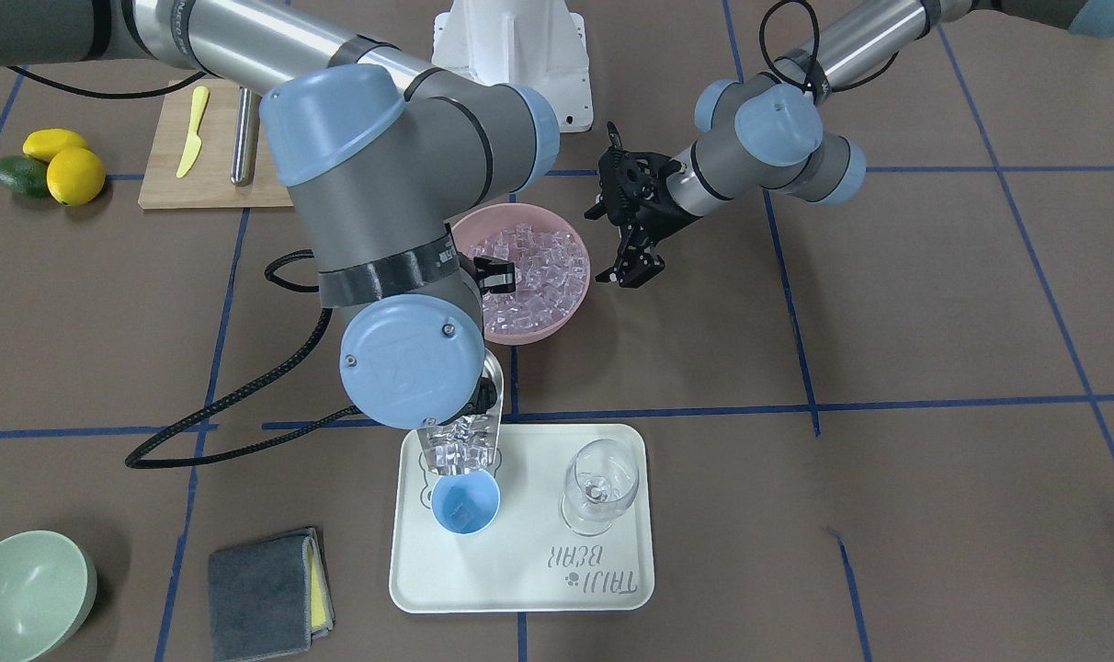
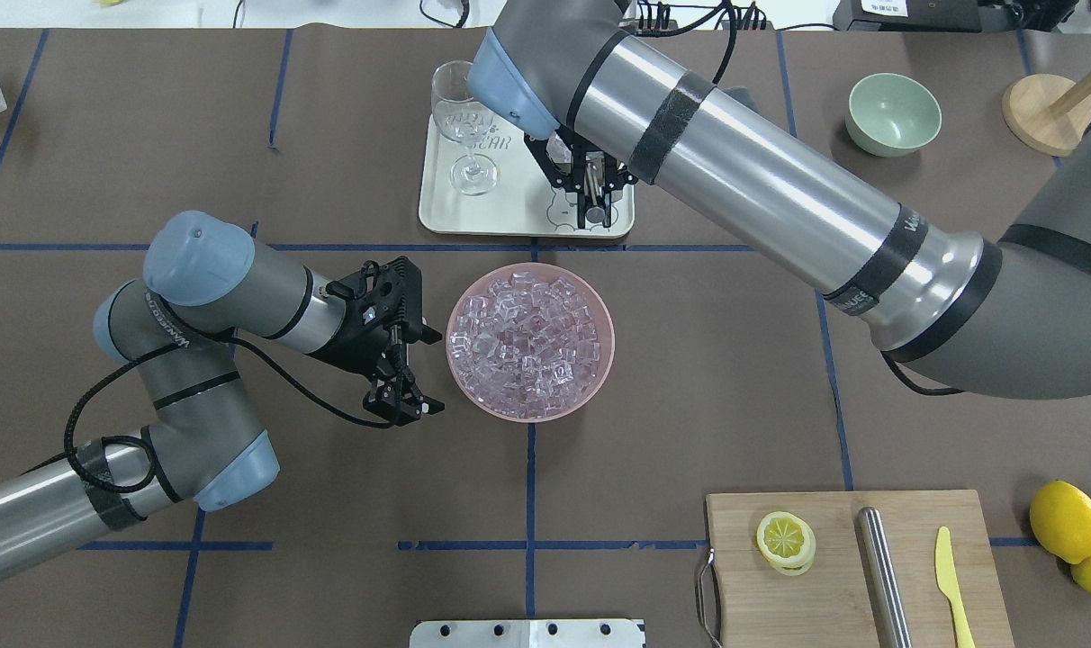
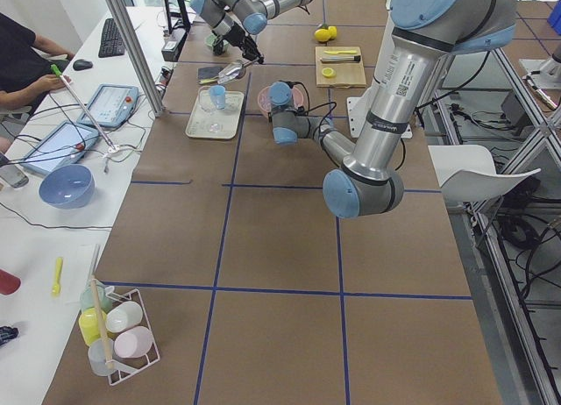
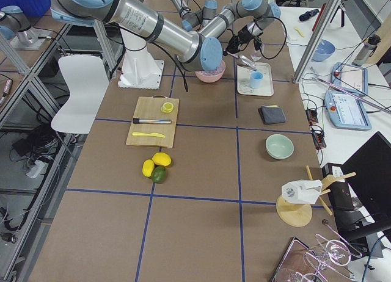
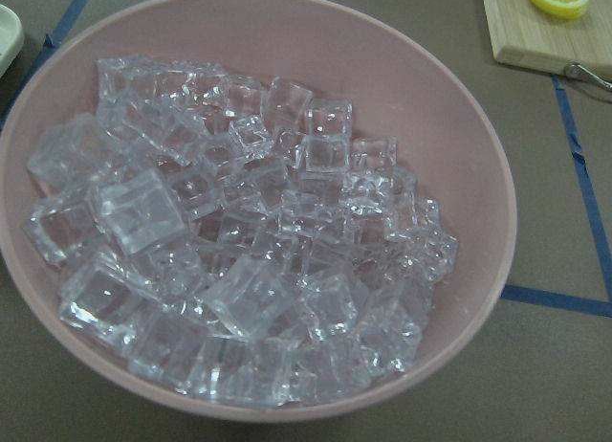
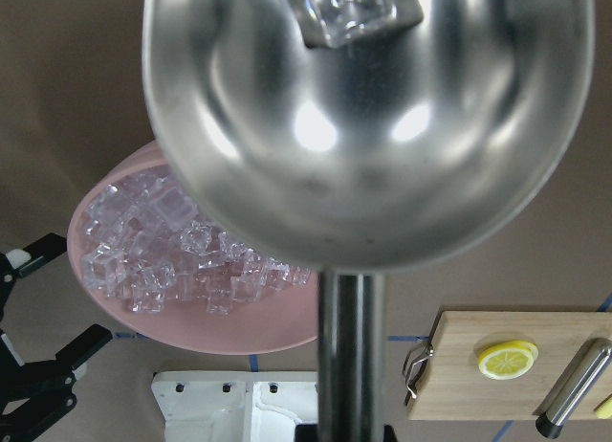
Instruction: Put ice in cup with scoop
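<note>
The right arm stretches beyond the pink bowl. The right hand points down, closed on the scoop handle. The left hand hovers just beside the bowl, fingers apart and empty.

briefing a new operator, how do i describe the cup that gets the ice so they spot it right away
Find the white tray near the pink bowl. Two vessels stand on it; the cup is the short, light-blue, handleless one under the steel scoop, not the clear stemmed wine glass.
</note>
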Controlling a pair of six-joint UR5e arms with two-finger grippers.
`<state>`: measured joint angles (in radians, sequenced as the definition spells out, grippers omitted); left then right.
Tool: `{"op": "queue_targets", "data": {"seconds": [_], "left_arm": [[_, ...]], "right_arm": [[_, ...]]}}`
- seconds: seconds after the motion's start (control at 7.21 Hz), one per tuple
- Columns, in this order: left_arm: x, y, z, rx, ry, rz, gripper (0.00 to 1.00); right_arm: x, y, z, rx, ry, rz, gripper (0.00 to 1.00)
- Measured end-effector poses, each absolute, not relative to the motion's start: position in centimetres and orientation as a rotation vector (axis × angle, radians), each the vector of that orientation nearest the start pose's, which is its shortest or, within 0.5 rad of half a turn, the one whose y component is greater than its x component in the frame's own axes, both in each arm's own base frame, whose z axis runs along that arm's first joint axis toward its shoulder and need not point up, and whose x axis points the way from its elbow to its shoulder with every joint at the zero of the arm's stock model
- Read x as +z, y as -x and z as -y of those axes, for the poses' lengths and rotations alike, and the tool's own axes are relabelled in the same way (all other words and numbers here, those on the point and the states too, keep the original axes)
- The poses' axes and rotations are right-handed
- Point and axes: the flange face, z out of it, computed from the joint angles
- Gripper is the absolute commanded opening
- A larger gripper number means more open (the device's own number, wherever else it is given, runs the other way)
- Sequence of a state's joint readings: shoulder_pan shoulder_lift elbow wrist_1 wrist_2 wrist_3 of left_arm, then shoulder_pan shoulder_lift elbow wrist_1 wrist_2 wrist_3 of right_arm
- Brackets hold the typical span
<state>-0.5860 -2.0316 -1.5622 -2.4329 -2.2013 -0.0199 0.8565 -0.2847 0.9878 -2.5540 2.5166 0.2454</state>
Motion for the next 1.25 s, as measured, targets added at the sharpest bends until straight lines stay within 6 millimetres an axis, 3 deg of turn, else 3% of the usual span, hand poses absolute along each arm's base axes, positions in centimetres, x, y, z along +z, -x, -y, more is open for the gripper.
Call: {"op": "queue_targets", "data": {"seconds": [0.97, 1.11, 1.25], "left_arm": [[29.1, -49.5, 41.7, 1.211, -0.922, -1.163, 1.00], [29.0, -49.5, 41.7, 1.211, -0.924, -1.164, 1.00], [28.8, -49.5, 41.7, 1.211, -0.926, -1.165, 1.00]], "right_arm": [[11.1, 47.2, 62.6, -0.342, 0.641, 0.721, 0.00], [11.6, 46.3, 61.7, -0.353, 0.618, 0.726, 0.00], [13.2, 44.5, 59.8, -0.365, 0.581, 0.735, 0.00]]}}
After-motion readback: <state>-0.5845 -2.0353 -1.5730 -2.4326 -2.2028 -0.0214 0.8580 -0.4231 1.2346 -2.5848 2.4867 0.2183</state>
